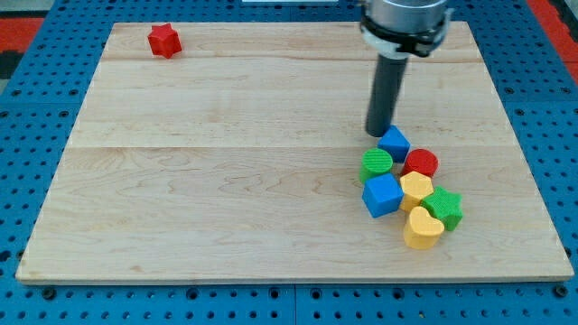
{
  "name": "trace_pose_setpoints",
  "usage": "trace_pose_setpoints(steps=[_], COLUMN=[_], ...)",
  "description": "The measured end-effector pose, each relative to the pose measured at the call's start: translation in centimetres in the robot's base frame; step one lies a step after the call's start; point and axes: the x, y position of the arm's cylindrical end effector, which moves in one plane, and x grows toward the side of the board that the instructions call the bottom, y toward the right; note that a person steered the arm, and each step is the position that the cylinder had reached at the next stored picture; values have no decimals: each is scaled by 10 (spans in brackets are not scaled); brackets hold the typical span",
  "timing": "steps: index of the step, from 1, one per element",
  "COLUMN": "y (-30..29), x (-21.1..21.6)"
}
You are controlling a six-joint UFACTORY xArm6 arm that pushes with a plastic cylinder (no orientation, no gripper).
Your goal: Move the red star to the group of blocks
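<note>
The red star (164,41) lies near the top left corner of the wooden board (226,181), far from the others. The group of blocks sits at the view's lower right: a blue block (394,143), a green round block (377,164), a red round block (421,163), a blue cube (382,195), a yellow block (416,190), a green star-like block (444,208) and a yellow heart (422,228). My tip (377,134) rests on the board just up and left of the small blue block, close to touching it.
The board lies on a blue pegboard surface (36,135) that shows on all sides. The arm's grey housing (404,23) hangs over the board's top edge, above the rod.
</note>
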Motion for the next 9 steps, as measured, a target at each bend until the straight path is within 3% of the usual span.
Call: trace_pose_setpoints(steps=[1, 3, 4, 6, 7, 8, 9], y=[-21, -118, -181, -300, -300, -296, -315], x=[-17, -177, -226, -228, -212, -166, -166])
